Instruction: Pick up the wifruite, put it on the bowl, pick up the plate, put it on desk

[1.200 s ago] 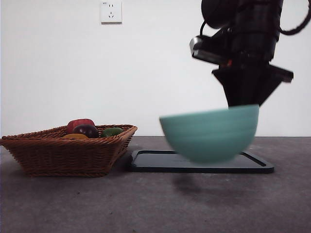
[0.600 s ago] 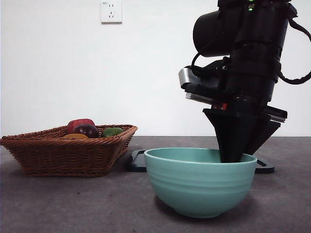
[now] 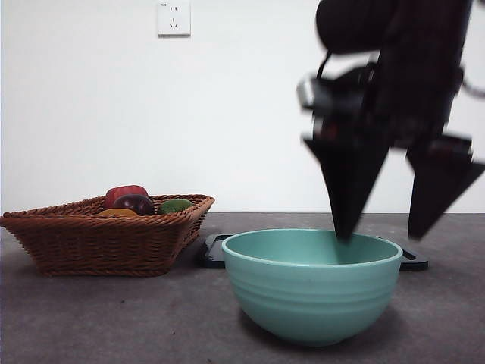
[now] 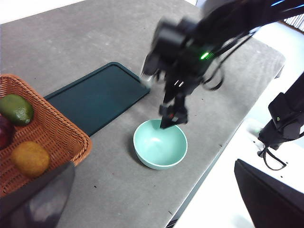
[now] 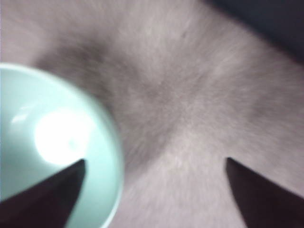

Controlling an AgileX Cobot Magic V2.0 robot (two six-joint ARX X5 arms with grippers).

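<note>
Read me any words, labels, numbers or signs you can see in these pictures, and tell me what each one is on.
No text can be read in any view.
Wall socket: a tiny mark at its top left corner, too small to read.
Bowl, basket, tray: no writing shows on them.
Right gripper, open over the bowl: blurred; no label can be read. A green light glows on its arm, no text.

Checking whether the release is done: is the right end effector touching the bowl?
Cannot tell. The right end effector is open, straddling the bowl's rim, one tip inside, one outside. Motion blur in front and right wrist views hides any gap.
</note>
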